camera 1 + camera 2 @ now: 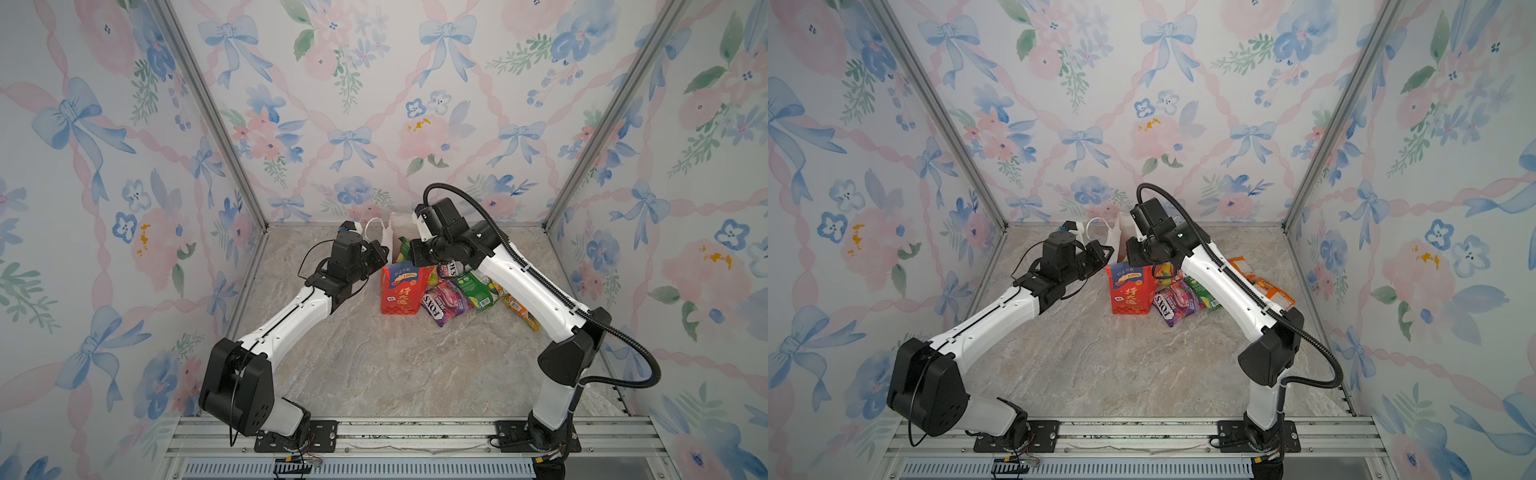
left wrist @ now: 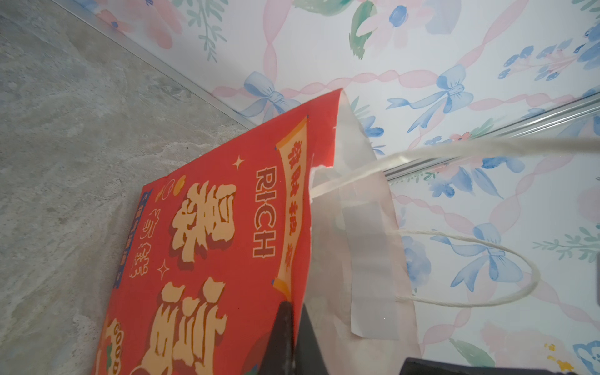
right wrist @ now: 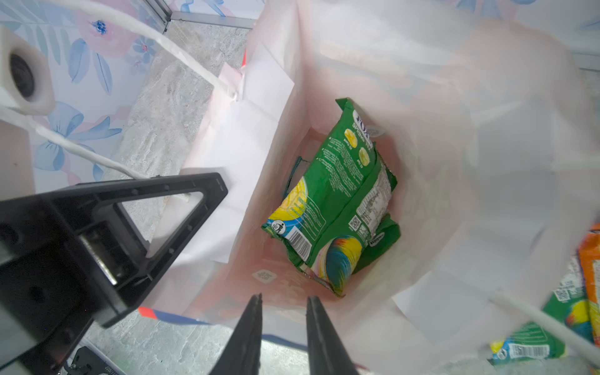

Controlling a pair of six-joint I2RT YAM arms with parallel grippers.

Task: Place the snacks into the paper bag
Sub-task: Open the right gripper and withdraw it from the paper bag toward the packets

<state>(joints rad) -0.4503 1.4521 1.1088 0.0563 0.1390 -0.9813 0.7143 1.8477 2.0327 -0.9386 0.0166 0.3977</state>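
Observation:
The red paper bag (image 1: 400, 293) (image 1: 1128, 291) stands upright mid-table with its white mouth open. My left gripper (image 2: 293, 308) (image 1: 384, 254) is shut on the bag's side wall (image 2: 211, 243) at the rim, one finger outside and one inside. In the right wrist view a green snack packet (image 3: 337, 201) lies inside at the bottom of the bag (image 3: 438, 146). My right gripper (image 3: 284, 298) (image 1: 416, 257) hangs open and empty over the bag's mouth. To the right of the bag lie a purple FOX'S packet (image 1: 446, 301) (image 1: 1177, 301), a green one (image 1: 478, 291) and an orange one (image 1: 521, 311).
The bag's white cord handles (image 2: 470, 269) stick up near the back wall. A red-yellow FOX'S packet (image 1: 451, 266) shows partly under my right arm. Metal frame posts and flowered walls close in three sides. Bare marble table (image 1: 395, 365) lies in front.

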